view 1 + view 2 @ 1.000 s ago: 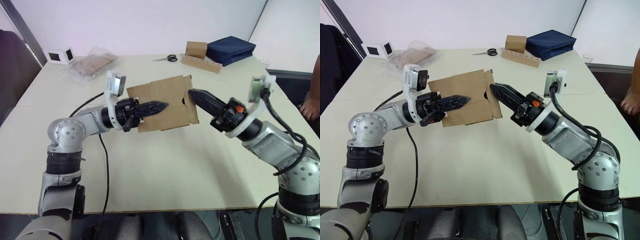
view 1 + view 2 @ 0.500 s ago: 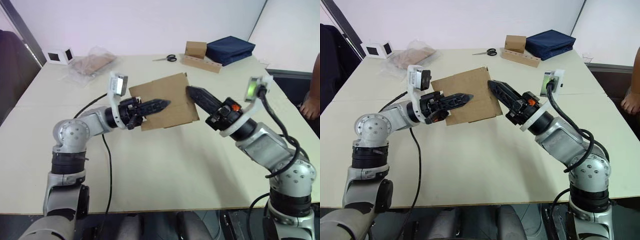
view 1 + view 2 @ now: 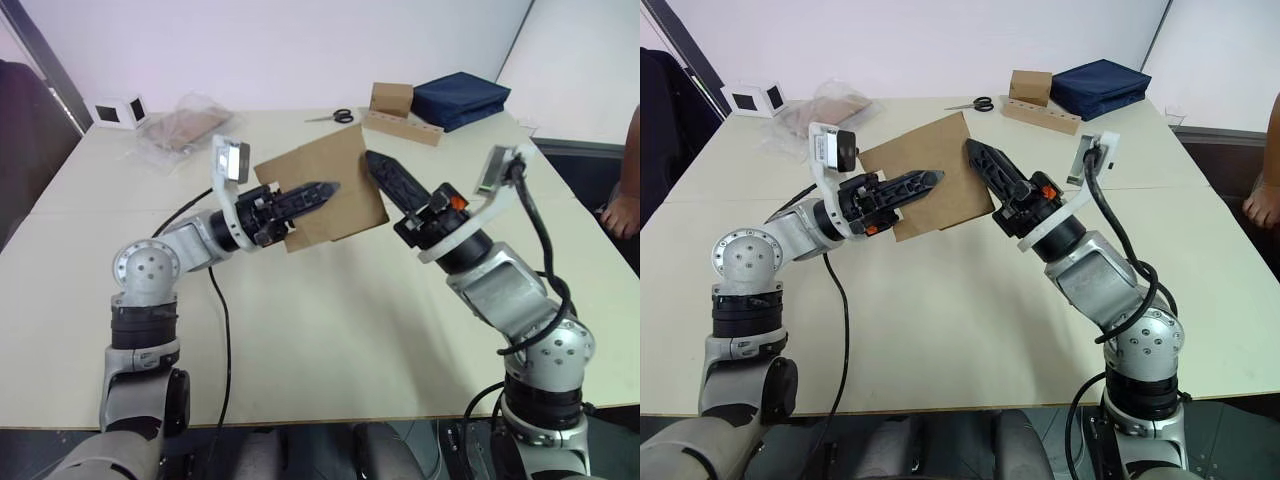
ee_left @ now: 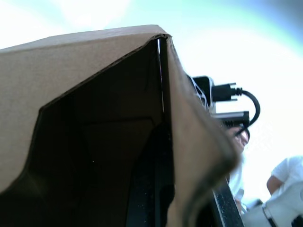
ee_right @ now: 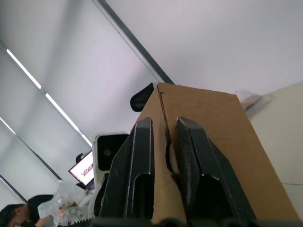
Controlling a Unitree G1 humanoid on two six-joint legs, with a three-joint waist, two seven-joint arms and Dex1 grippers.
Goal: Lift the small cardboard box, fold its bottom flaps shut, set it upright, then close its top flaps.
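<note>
The small cardboard box (image 3: 340,195) hangs tilted in the air above the middle of the table (image 3: 330,330), one plain brown face turned toward me. My left gripper (image 3: 322,188) reaches in from the left and is shut on one box wall; the left wrist view looks into the box's dark inside (image 4: 99,156), with one black finger along the wall. From the right, my right gripper (image 3: 377,166), part open, rests against the box's right end near the top. In the right wrist view its two fingers (image 5: 142,156) stand a little apart against the box's end.
At the back of the table lie a plastic-wrapped brown bundle (image 3: 185,128), scissors (image 3: 333,117), another brown box on a long strip (image 3: 398,108), a navy bag (image 3: 460,97) and a small white device (image 3: 120,110). A person's hand (image 3: 625,215) is at the right edge.
Both arms have raised the box higher and turned it, so a flat face now shows instead of its flapped end. The right gripper has moved up with the box's right end.
</note>
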